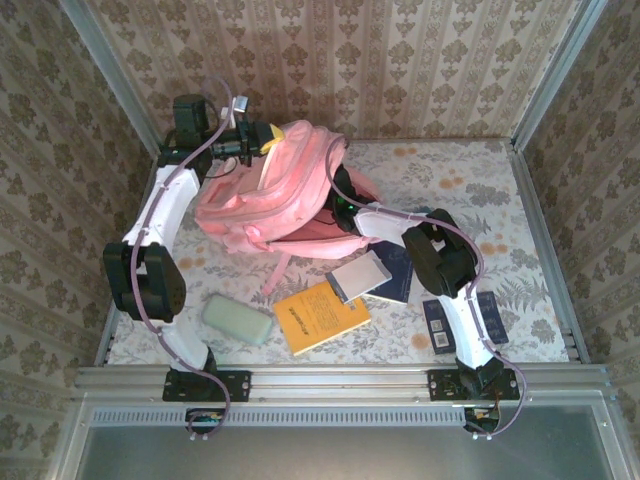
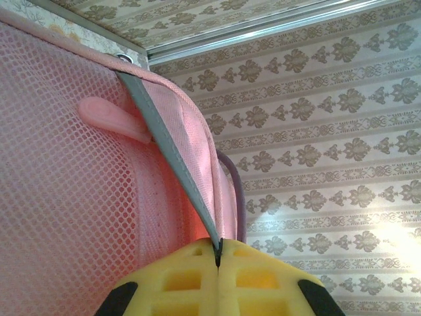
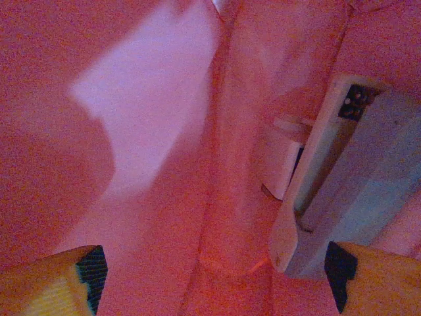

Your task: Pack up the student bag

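The student bag (image 1: 262,195), a big soft pink backpack, stands at the back of the table, its mouth facing right. My left gripper (image 1: 262,140) is at the bag's top and holds it up. In the left wrist view its yellow fingers (image 2: 191,280) are shut on a grey trim strip (image 2: 172,158) of the pink mesh. My right gripper (image 3: 214,280) is inside the bag, open, with pink lining (image 3: 164,197) between the spread fingers. A pale grey flat object (image 3: 352,191) lies loose in the bag beside the right finger.
In front of the bag lie a mint-green case (image 1: 238,320), a yellow book (image 1: 320,315), a grey flat item (image 1: 358,277) and a dark blue booklet (image 1: 397,270). Dark items (image 1: 442,322) lie beside the right arm. Patterned walls and metal rails enclose the table.
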